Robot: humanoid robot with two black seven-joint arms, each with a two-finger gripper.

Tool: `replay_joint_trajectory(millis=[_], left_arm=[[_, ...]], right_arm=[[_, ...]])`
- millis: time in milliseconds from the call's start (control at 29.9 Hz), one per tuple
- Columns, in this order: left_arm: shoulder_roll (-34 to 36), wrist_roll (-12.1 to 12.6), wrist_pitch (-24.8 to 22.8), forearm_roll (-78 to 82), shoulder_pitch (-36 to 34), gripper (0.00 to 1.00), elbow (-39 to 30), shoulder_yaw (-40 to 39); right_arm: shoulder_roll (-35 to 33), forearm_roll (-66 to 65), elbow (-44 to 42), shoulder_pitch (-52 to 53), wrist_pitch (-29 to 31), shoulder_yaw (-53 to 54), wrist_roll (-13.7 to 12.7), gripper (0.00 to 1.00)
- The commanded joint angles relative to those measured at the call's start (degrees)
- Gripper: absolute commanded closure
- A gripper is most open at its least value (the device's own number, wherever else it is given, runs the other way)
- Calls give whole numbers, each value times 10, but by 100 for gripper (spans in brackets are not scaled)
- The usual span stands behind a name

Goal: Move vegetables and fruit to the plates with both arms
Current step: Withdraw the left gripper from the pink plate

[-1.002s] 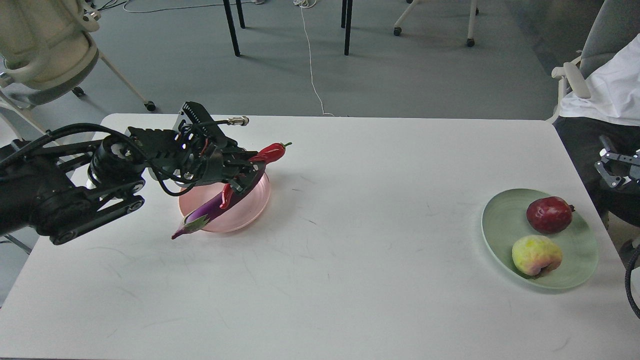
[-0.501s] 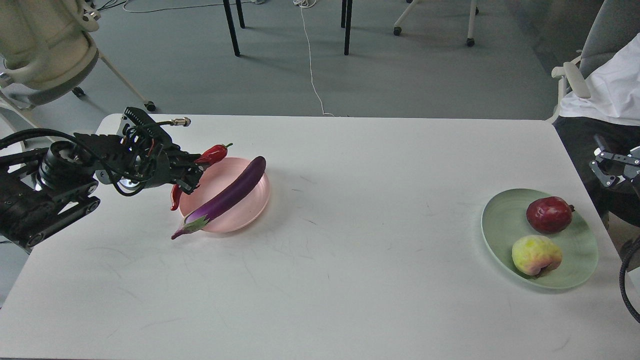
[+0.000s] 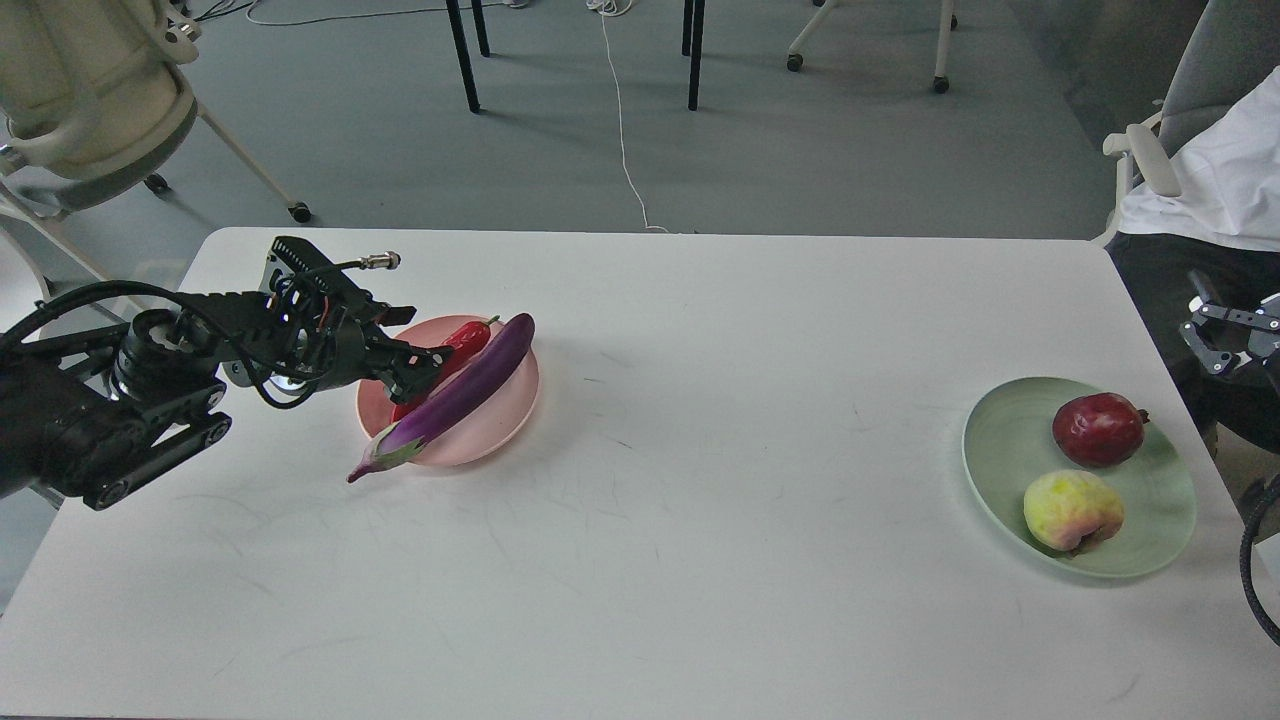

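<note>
White table (image 3: 640,500): left tool (image 3: 425,365) has released chili pepper (image 3: 462,340) onto pink plate (image 3: 500,420).

White table, two plates

White table (image 3: 640,480) carries pink plate (image 3: 500,425) at left, slightly far, and green plate (image 3: 1000,450) at right edge, well apart. Eggplant's (image 3: 455,395) calyx end overhangs the pink plate's near rim.

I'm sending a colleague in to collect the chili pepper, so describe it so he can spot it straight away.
Start at the white table and go to the pink plate near its left end. Two vegetables lie in it side by side, just beyond the left gripper. The chili pepper is the shorter, shiny red one with a green stem, on the far side of the long purple eggplant.
</note>
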Motion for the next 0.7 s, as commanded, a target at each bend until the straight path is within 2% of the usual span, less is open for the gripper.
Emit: replay_joint_trajectory(millis=[0, 134, 367, 534, 668], left_arm=[[6, -3, -1, -138, -11, 4, 0, -40], [12, -4, -3, -401, -21, 2, 1, -105], [21, -1, -5, -816, -61, 2, 17, -121], [-7, -5, -7, -1021, -51, 2, 17, -165], [-44, -4, -12, -1118, -17, 2, 31, -206]], right_arm=[[0, 0, -1, 3, 0, 2, 0, 1], [0, 0, -3, 9, 0, 2, 0, 1], [5, 1, -23, 9, 0, 58, 0, 1], [64, 1, -43, 29, 0, 92, 0, 1], [83, 2, -78, 60, 0, 107, -3, 1]])
